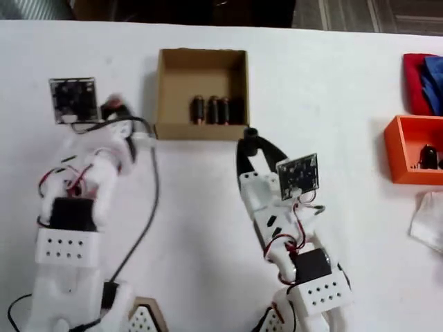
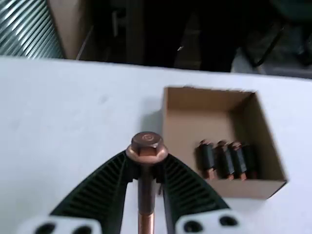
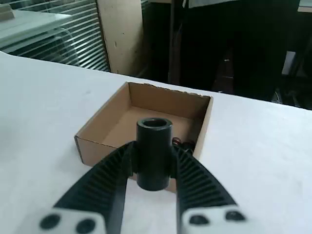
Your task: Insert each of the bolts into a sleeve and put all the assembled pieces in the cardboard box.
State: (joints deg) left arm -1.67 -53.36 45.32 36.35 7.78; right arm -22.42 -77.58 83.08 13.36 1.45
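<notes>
My left gripper (image 2: 145, 168) is shut on a copper bolt (image 2: 146, 151), its hex head toward the cardboard box (image 2: 185, 105); in the high view this gripper (image 1: 114, 111) sits just left of the box (image 1: 173, 62). My right gripper (image 3: 153, 165) is shut on a black sleeve (image 3: 154, 151), held upright with its bore showing, right in front of the box (image 3: 97, 131). Seen from above, that gripper (image 1: 250, 138) is at the box's near right corner. Three assembled pieces (image 1: 214, 109) lie side by side inside the box, also seen as dark sleeves with copper ends (image 2: 225, 160).
An orange bin (image 1: 408, 155) holding a dark part stands at the right edge, with red and blue cloth (image 1: 423, 83) behind it and a white cloth (image 1: 429, 221) in front. A black cable (image 1: 149, 207) runs across the table between the arms.
</notes>
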